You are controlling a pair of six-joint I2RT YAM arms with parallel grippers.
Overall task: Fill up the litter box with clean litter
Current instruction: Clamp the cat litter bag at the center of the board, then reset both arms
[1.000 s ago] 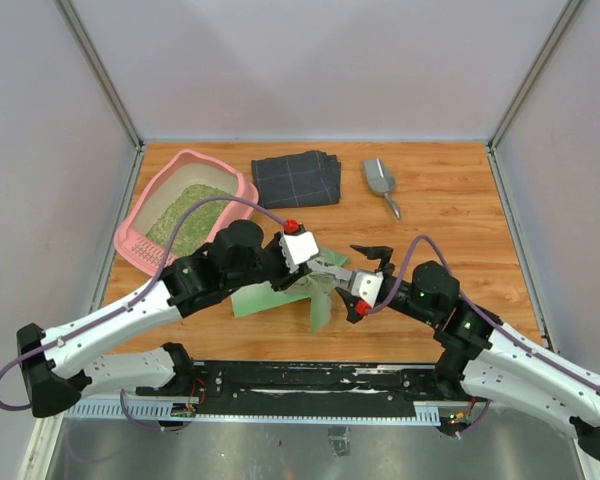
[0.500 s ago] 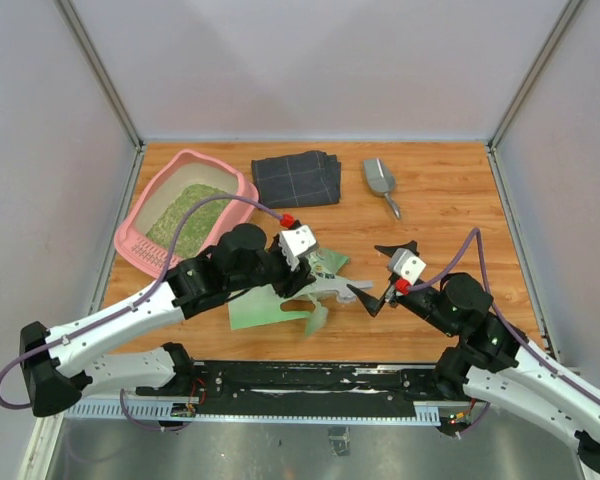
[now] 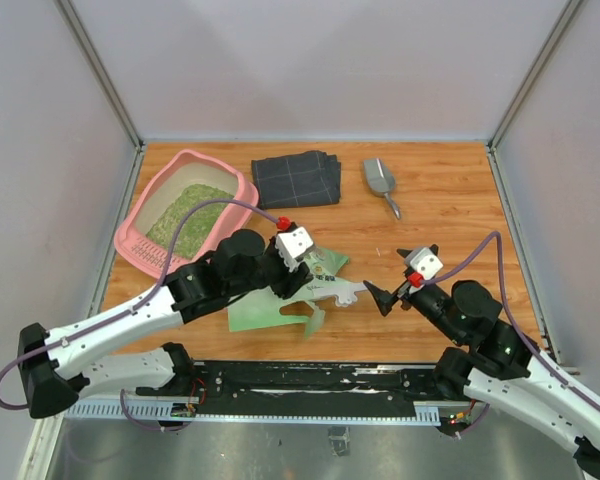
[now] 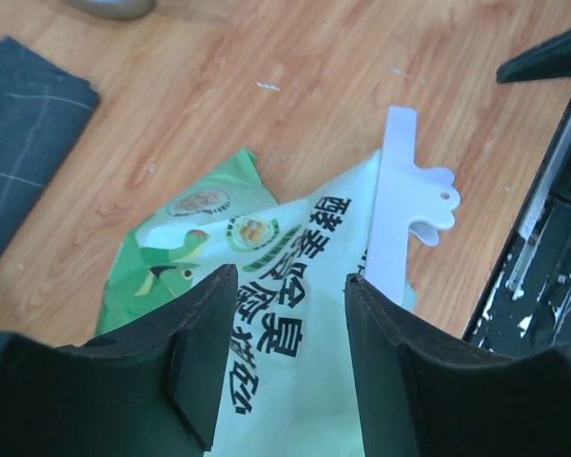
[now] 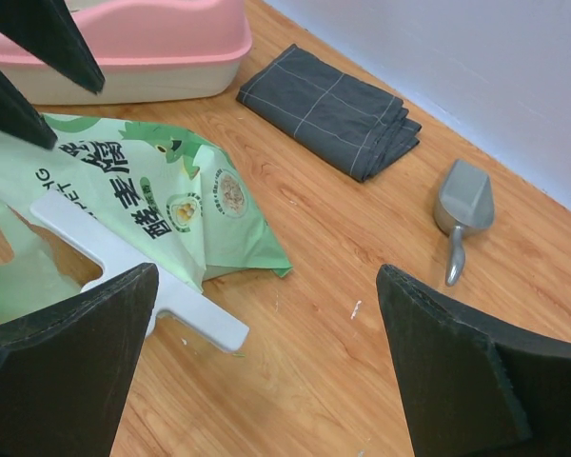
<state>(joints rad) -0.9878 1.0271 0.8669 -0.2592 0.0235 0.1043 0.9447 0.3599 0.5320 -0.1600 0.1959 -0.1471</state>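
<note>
The pink litter box [image 3: 140, 235] stands at the back left and holds greenish-tan clean litter [image 3: 188, 218]; its wall shows in the right wrist view [image 5: 124, 48]. The green-and-white bag [image 3: 265, 308] lies flat on the table with a white clip [image 3: 338, 291] on its edge. My left gripper [image 4: 290, 286] is open well above the bag [image 4: 295, 238], with the clip [image 4: 411, 205] beyond its right finger. My right gripper [image 3: 400, 276] is wide open and empty, to the right of the clip [image 5: 143, 286] and the bag [image 5: 143, 205].
A dark grey folded cloth [image 3: 297, 178] lies at the back centre, and a grey metal scoop [image 3: 380, 182] to its right. Both show in the right wrist view, cloth [image 5: 328, 109] and scoop [image 5: 462, 209]. Grey walls enclose the table.
My right gripper has drawn back to the right, away from the clip. The bag and clip have come down flat on the table under my left gripper.
</note>
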